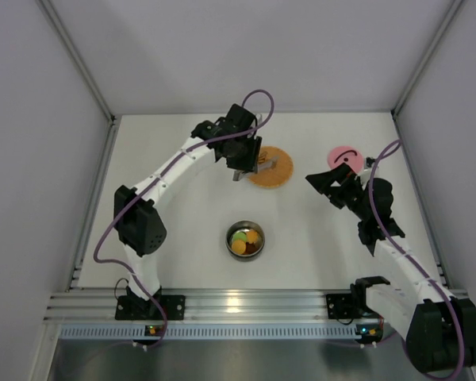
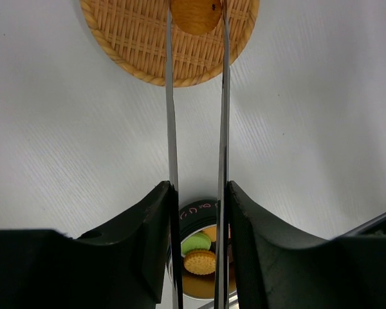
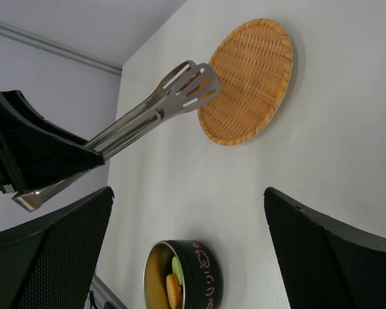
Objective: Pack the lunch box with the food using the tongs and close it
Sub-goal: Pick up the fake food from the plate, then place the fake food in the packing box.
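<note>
The tongs (image 2: 223,116) are slim silver metal, and my left gripper (image 2: 199,187) is shut on their arms over the back of the table. Their tips flank a round brown piece of food (image 2: 196,16) on the woven plate (image 2: 135,38). The lunch box (image 1: 245,240) is a small round tin with a steel rim and a dark side. It sits mid-table holding a green piece (image 2: 196,243), a yellow biscuit (image 2: 200,261) and other pieces. Its pink lid (image 1: 345,155) with a black curved line drawn on it lies at the back right. My right gripper (image 1: 321,176) hangs open and empty beside the lid, facing the tongs (image 3: 154,116).
The orange-brown woven plate (image 1: 271,168) lies at the back centre, under the tong tips. White walls close in the table on the left, back and right. An aluminium rail (image 1: 246,305) runs along the near edge between the arm bases.
</note>
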`<state>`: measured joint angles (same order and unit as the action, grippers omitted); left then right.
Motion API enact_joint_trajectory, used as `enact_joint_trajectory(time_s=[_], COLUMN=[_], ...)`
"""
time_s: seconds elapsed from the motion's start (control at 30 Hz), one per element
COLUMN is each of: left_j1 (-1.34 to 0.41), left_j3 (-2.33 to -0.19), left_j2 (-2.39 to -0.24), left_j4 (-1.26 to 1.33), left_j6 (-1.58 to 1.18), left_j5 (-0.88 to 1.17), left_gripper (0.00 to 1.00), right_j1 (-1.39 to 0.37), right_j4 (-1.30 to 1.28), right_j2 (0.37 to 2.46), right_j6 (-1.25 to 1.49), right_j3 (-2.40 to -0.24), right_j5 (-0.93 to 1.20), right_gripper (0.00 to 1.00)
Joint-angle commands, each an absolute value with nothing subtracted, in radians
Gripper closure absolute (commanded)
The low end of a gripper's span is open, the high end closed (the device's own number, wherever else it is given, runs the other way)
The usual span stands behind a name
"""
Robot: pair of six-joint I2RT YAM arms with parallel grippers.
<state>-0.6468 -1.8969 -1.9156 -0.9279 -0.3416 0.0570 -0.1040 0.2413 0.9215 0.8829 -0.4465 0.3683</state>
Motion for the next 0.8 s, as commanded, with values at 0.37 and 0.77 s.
enact_joint_trajectory(time_s=[0.37, 0.77], left_j1=[-0.65, -0.664], left_j3=[-1.638, -1.399], left_j2=[-1.527, -1.197], left_j4=[-1.026, -1.146], left_j6=[-0.302, -0.27], left_j5=[0.115, 0.201], left_gripper=[0.57, 0.56], right_j1=[-0.11, -0.109], right_j4=[0.307, 0.308], right_j2=[0.934, 0.942], right_j6=[0.877, 0.87], right_j3=[-0.462, -0.465], right_j5=[0.373, 0.365], right_gripper=[0.01, 0.01])
